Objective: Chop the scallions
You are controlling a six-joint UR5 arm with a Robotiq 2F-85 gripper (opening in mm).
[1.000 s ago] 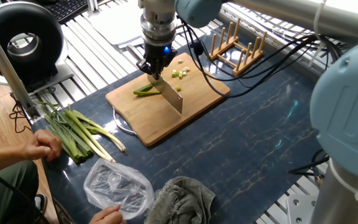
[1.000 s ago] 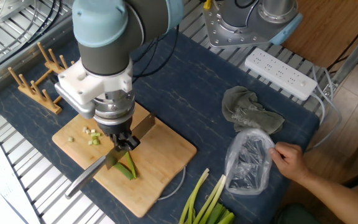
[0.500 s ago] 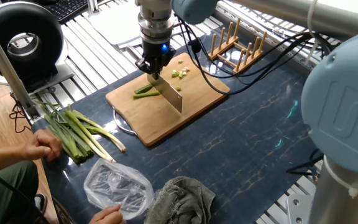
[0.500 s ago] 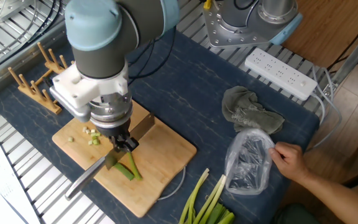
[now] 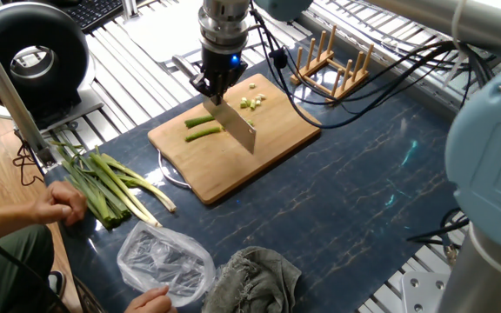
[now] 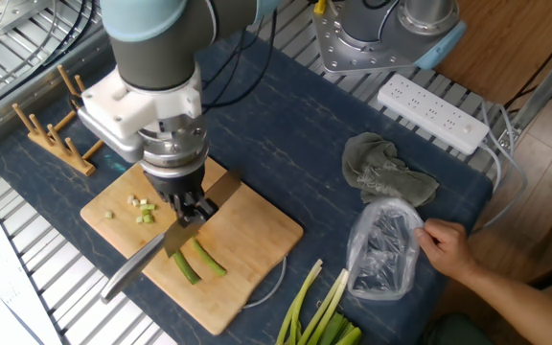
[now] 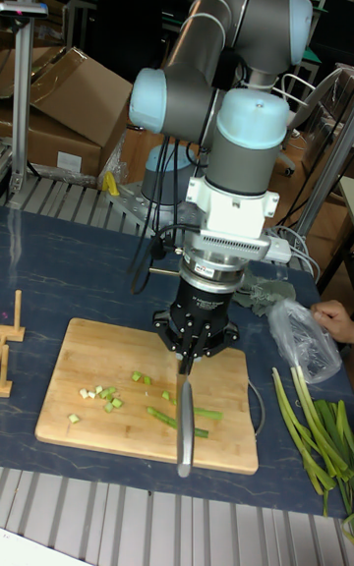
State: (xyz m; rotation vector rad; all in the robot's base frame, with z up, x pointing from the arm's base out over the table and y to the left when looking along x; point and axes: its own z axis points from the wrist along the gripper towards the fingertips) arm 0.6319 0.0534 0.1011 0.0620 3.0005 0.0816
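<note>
My fingers (image 6: 192, 204) pinch the steel knife (image 6: 166, 246), apparently lifted above two green scallion pieces (image 6: 197, 261) on the bamboo board (image 6: 257, 240).

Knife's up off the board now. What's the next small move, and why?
Probably bring the knife straight down across the scallion pieces. The end effector holds it raised beside two long uncut green pieces on the cutting board; only a few small bits are chopped.

Looked down steeply from adjacent sides of the surface (image 5: 364, 200) in both fixed views. Stood low and close in the tall view, facing the arm head-on. Shared in all three: the cutting board (image 5: 233, 139) (image 6: 247, 240) (image 7: 118, 399).
</note>
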